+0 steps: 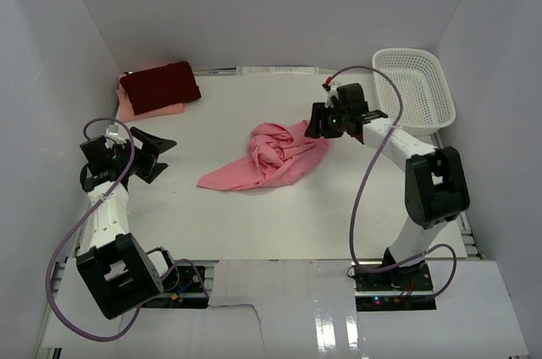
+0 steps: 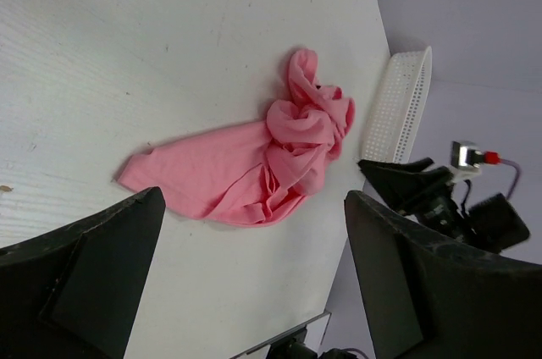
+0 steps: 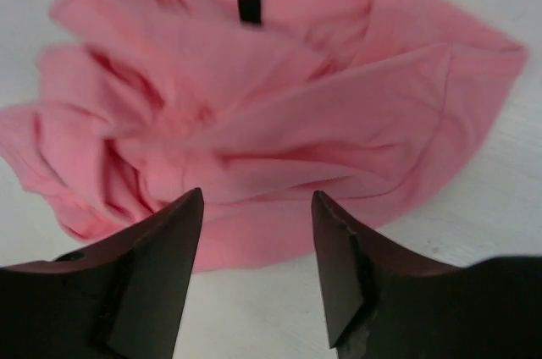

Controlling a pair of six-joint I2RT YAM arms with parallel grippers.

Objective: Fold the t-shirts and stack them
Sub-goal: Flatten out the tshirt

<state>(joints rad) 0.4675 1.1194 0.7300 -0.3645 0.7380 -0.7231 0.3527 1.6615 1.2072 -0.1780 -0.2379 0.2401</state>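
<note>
With the crumpled salmon-pink t-shirt [image 1: 271, 158] lying mid-table and both the right gripper [image 3: 254, 198], just at its right edge, and the left gripper [image 1: 163, 156], well apart, parted and empty, the right should pinch one hem layer, not the bunch

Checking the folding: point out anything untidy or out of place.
The pink t-shirt lies crumpled, unfolded, on the table. The dark red t-shirt sits folded on a pale one in the far left corner; nothing else looks odd.

Left claw [image 1: 168, 158] wide open, pointing right; right claw [image 3: 258, 207] jaws parted, pointing left.
</note>
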